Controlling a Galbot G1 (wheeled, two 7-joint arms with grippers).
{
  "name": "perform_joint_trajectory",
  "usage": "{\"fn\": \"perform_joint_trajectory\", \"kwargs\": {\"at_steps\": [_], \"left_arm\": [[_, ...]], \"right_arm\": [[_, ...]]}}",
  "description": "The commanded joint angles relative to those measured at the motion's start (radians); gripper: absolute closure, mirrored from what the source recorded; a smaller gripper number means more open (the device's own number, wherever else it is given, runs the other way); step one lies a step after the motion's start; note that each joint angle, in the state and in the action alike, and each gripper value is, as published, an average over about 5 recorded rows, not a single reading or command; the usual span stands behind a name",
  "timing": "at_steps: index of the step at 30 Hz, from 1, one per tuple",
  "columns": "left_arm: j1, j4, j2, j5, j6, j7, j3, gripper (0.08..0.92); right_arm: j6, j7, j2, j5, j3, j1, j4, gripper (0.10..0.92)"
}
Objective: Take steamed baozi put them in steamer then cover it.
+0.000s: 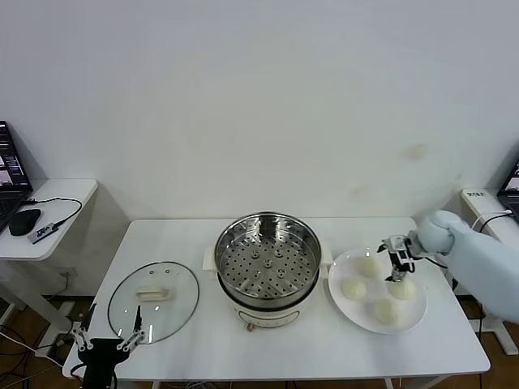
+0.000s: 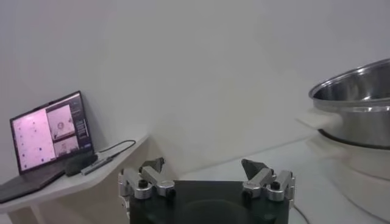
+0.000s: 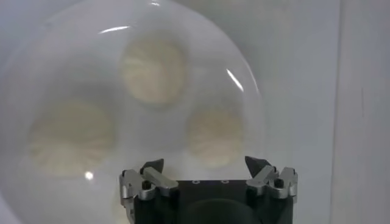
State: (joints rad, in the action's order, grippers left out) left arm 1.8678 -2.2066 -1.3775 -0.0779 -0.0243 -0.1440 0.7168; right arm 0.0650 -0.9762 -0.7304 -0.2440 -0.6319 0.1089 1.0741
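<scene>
The round stainless-steel steamer pot point(image 1: 268, 263) gleams, its perforated tray shiny. The round clear glass lid point(image 1: 154, 301) looks glossy. Four cream-white buns point(image 1: 371, 267) appear matt and smooth on a glossy white plate point(image 1: 336, 285).

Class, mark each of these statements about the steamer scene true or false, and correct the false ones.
1. The steamer already holds one baozi. False: its perforated tray is empty.
2. Four baozi lie on the white plate. True.
3. The cover sits on the steamer. False: it lies flat on the table, to the robot's left of the steamer.
4. The right tool is above the plate, fingers open, holding nothing. True.
5. The left tool is gripping the cover's handle. False: it is at the table's near edge, open, beside the cover.
</scene>
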Motion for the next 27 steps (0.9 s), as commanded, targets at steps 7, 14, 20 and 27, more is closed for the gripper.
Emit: {"fn": "perform_joint_trajectory", "kwargs": {"at_steps": [7,14,20,27], "left_arm": [[-0.008,0.007,0.006,0.001,0.000,-0.003,0.027,0.177],[-0.009,0.012,0.007,0.001,-0.001,-0.005,0.030,0.177],[-0.009,0.013,0.007,0.001,-0.002,-0.006,0.032,0.177],[-0.007,0.008,0.008,0.001,-0.002,-0.006,0.031,0.177]], "right_arm": [[-0.010,0.015,-0.152,-0.038,-0.053,-0.036,-0.189,0.205],[-0.007,0.026,-0.161,-0.044,-0.032,-0.017,-0.197,0.246],[-0.003,0.028,-0.162,-0.050,-0.023,-0.011,-0.200,0.326],[-0.003,-0.018,-0.129,-0.026,-0.044,-0.041,-0.156,0.420]]}}
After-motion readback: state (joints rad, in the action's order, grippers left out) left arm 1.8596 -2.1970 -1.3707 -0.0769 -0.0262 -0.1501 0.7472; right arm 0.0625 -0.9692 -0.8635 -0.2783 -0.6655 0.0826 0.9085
